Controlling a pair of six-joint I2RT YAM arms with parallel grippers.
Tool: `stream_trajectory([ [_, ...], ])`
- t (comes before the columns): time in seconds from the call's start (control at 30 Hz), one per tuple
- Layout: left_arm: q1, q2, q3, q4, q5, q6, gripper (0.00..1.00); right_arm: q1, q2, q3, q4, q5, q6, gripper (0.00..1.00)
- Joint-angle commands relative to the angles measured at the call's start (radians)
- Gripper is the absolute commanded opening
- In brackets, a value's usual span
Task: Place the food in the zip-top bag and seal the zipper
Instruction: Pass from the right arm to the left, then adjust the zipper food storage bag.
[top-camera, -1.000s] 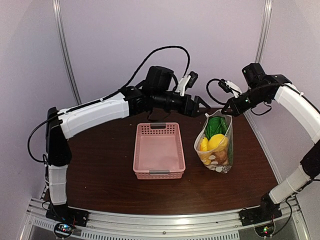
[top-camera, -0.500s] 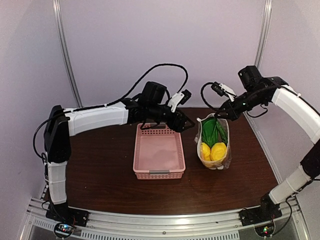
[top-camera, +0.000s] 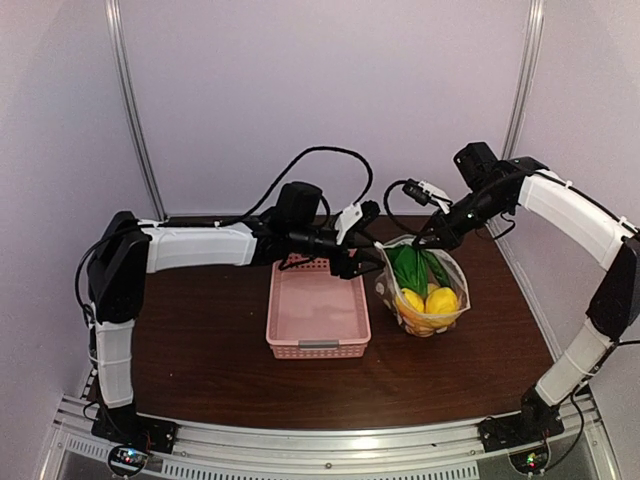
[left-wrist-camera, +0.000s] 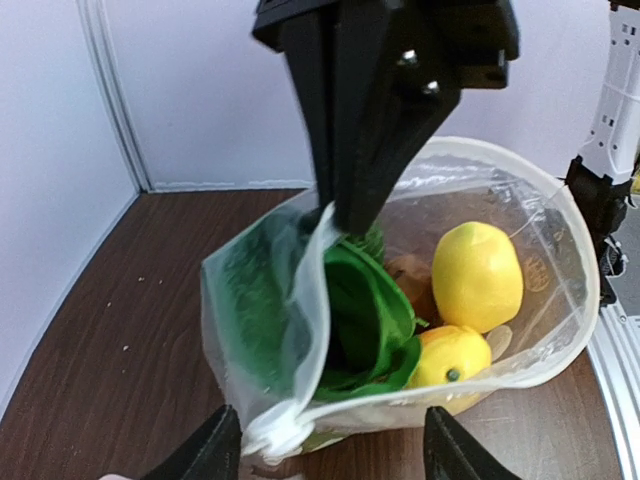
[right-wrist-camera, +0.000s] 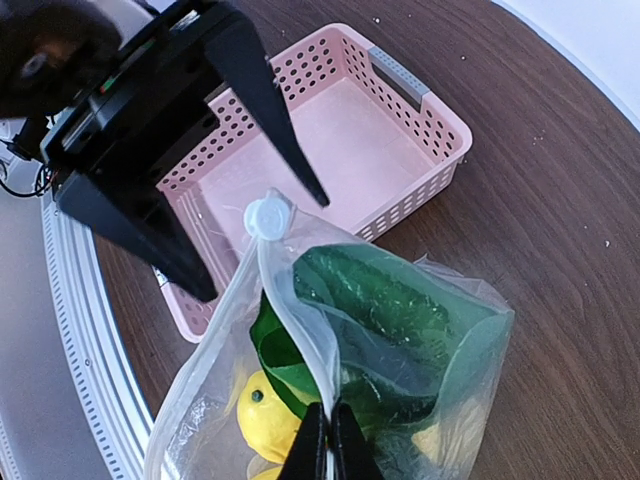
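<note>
The zip-top bag (top-camera: 425, 292) stands on the table with its mouth open. Inside it is the food: yellow lemons (left-wrist-camera: 477, 275) and a green leafy vegetable (left-wrist-camera: 372, 300). My right gripper (right-wrist-camera: 330, 450) is shut on the zipper strip (right-wrist-camera: 290, 300) at the bag's rim, and it shows from above too (top-camera: 432, 233). A white slider tab (right-wrist-camera: 265, 217) sits at the bag's left corner. My left gripper (left-wrist-camera: 330, 455) is open, with a finger on either side of that corner, apart from it. In the top view it (top-camera: 376, 256) is at the bag's left edge.
A pink lattice basket (top-camera: 318, 300) with nothing in it sits just left of the bag, under my left arm. The dark wooden table (top-camera: 210, 340) ends at a metal rail in front. Walls close in at the back and on both sides.
My right gripper has carried the bag lower and a little left, and the bag has spread wider. My left gripper has dropped to the bag's left corner, and its jaws have narrowed somewhat.
</note>
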Motion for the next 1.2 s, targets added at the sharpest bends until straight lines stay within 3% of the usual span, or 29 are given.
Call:
stream_trajectory([
  [0.0,-0.038,0.010,-0.001,0.107,0.053,0.056,0.60,0.014,-0.005,0.022,-0.014,-0.016,-0.021,0.04],
  [0.17,-0.038,0.033,0.014,0.139,0.031,0.050,0.46,0.020,-0.007,0.021,-0.027,-0.015,-0.031,0.06],
  [0.37,-0.038,0.039,0.017,0.158,0.029,0.059,0.30,0.040,-0.018,0.030,-0.103,-0.012,-0.076,0.18],
  [0.5,-0.039,0.034,0.020,0.102,0.032,0.081,0.25,0.038,-0.090,0.033,-0.150,0.120,-0.099,0.43],
  [0.67,-0.037,0.010,-0.005,0.120,0.014,0.032,0.22,0.035,-0.215,-0.091,-0.167,0.329,-0.086,0.60],
  [0.87,-0.036,0.013,0.001,0.106,0.013,-0.007,0.22,0.033,-0.304,-0.253,-0.172,0.412,-0.058,0.61],
  [1.03,-0.036,-0.008,-0.013,0.069,0.004,0.020,0.23,0.017,-0.346,-0.278,-0.153,0.469,-0.014,0.48],
  [1.17,-0.036,-0.028,-0.024,0.064,0.003,0.034,0.23,-0.015,-0.336,-0.267,-0.140,0.485,-0.003,0.44],
])
